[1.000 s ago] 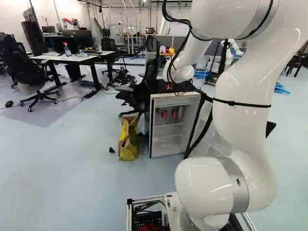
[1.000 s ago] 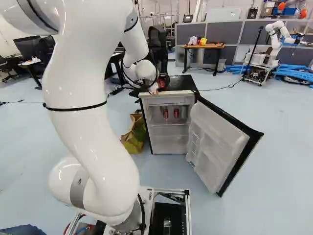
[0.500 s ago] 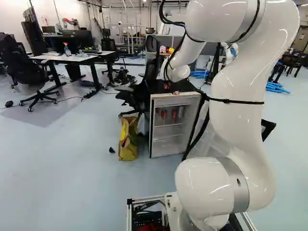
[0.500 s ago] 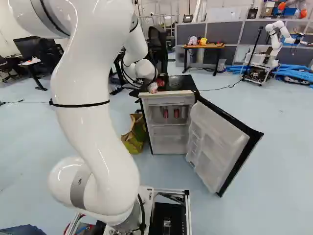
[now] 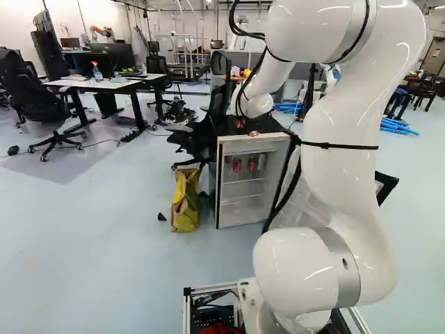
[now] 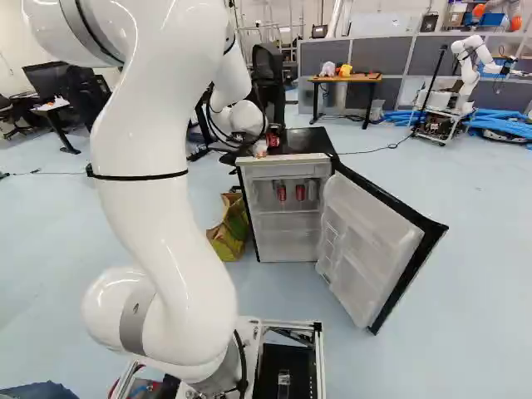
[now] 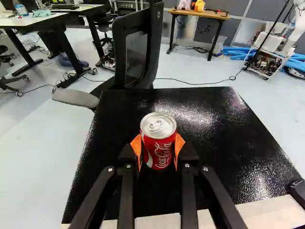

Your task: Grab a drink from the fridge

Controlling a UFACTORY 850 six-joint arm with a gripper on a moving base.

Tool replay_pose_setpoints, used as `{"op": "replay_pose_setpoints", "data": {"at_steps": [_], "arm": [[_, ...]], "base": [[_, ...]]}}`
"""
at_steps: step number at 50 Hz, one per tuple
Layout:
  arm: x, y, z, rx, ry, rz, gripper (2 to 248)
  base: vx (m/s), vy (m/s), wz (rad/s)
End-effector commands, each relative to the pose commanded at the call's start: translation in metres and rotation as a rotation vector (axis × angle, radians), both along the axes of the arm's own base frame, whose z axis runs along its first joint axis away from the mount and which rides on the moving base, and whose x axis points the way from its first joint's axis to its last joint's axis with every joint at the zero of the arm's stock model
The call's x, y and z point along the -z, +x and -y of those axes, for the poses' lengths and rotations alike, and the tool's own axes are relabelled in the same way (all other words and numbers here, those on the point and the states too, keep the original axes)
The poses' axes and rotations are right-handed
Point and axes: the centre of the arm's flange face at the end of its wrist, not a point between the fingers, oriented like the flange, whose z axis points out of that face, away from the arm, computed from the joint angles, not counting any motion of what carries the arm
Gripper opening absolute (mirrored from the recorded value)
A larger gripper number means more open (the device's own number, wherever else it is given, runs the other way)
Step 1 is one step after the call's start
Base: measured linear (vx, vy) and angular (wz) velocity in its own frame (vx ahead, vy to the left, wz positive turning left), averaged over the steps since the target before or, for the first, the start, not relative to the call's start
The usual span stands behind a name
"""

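A: Start with the gripper [image 6: 272, 141]. State?

B: Closed on a red can [image 7: 160, 148]. Orange pads [image 7: 137, 149] bore on it from left and right, one each side. Grip sat below the rim.

A: And where was the can?

B: Over the black top [image 7: 214, 143] of the fridge [image 6: 288, 229], left of the middle. Upright, pale lid uppermost. Whether its base touched the surface, I couldn't tell.

A: The arm?

B: White arm [image 6: 154, 216] rose from the near side and reached out over the fridge.

A: Fridge itself?

B: Open. Door [image 6: 374, 249] swung out to the right and toward the near side, pale shelves on its inner face. Inside, on the upper shelf: two red cans [image 6: 282, 193], side by side, and a grey can [image 6: 312, 190] just right of them.

A: Left of the fridge?

B: Yellow and brown bag [image 5: 185, 202] on the floor, just beside it. Black office chair [image 7: 138, 43] close behind the top, toward the far left.

A: Farther out?

B: Wood-topped table [image 7: 205, 15] on the far side, before grey partitions [image 6: 378, 55]. To its right, another robot [image 6: 469, 71], white, with blue tubes [image 6: 499, 125] low around its stand. White-topped desk [image 5: 97, 84], far left.
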Motion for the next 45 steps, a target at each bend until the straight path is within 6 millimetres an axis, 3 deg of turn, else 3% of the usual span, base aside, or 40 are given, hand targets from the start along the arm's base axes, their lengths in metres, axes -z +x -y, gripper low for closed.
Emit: {"op": "replay_pose_setpoints", "data": {"at_steps": [6,7,12,13,17,18,22,23,27,28,45], "arm": [[0.0,0.0,0.0,0.0,0.0,0.0,92],[0.0,0.0,0.0,0.0,0.0,0.0,119],[0.0,0.0,0.0,0.0,0.0,0.0,119],[0.0,0.0,0.0,0.0,0.0,0.0,154],[0.0,0.0,0.0,0.0,0.0,0.0,154],[0.0,0.0,0.0,0.0,0.0,0.0,189],[0.0,0.0,0.0,0.0,0.0,0.0,189],[0.0,0.0,0.0,0.0,0.0,0.0,226],[0.0,-0.002,0.0,0.0,0.0,-0.001,226],[0.0,-0.003,0.0,0.0,0.0,-0.002,247],[-0.003,-0.033,-0.001,0.004,0.001,-0.017,247]], "base": [[0.0,0.0,0.0],[0.0,0.0,0.0],[0.0,0.0,0.0],[0.0,0.0,0.0],[0.0,0.0,0.0],[0.0,0.0,0.0],[0.0,0.0,0.0],[0.0,0.0,0.0],[0.0,0.0,0.0],[0.0,0.0,0.0],[0.0,0.0,0.0]]}}
